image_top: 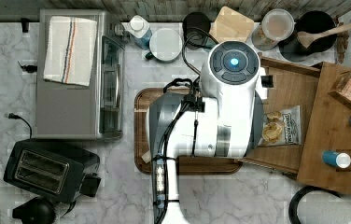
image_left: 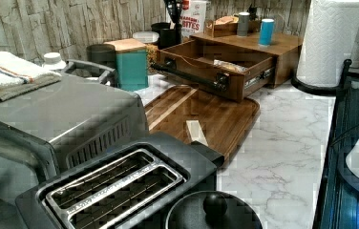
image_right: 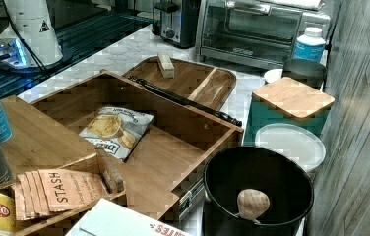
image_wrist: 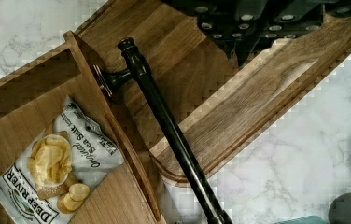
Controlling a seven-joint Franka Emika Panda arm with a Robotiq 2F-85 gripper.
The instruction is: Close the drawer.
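- Looking down in the top view, the arm (image_top: pixel 220 107) covers the tray (image_top: pixel 140 121); the drawer (image_top: pixel 288 100) stands open just beside the tray, so a skewed push could jam it.
- Left view: the handle bar (image_left: pixel 189 75) overhangs the tray.
- Right view: the chip bag (image_right: pixel 114 130) lies inside the drawer.
- Wrist view: the gripper (image_wrist: pixel 257 21) hangs above the tray; whether it is open I cannot tell.

A kitchen: marble counter (image_top: pixel 117 186) with toaster (image_top: pixel 47 170), toaster oven (image_top: pixel 78 74) and paper towels (image_left: pixel 328 40)
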